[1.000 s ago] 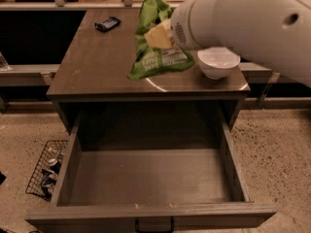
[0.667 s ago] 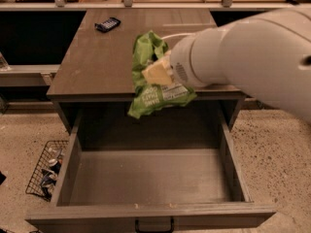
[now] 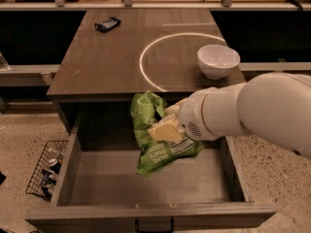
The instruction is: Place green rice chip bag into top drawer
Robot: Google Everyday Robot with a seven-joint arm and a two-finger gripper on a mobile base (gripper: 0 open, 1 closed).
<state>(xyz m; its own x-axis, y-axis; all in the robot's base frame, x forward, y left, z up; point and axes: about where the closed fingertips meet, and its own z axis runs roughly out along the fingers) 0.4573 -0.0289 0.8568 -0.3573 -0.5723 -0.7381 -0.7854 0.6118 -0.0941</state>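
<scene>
The green rice chip bag is bright green and crumpled, with a white label at its lower end. It hangs above the open top drawer, over the middle of its cavity. My gripper is shut on the bag from the right, its pale fingers pressed into the bag's middle. The white arm reaches in from the right. The drawer is pulled far out, with a small black handle on its front panel. Its floor is bare.
A white bowl stands on the cabinet top at the right. A small dark object lies at the far left of the top. A wire basket with items sits on the floor left of the drawer.
The gripper has carried the bag forward and down, from over the cabinet top to above the open drawer. The arm has dropped, uncovering the bowl.
</scene>
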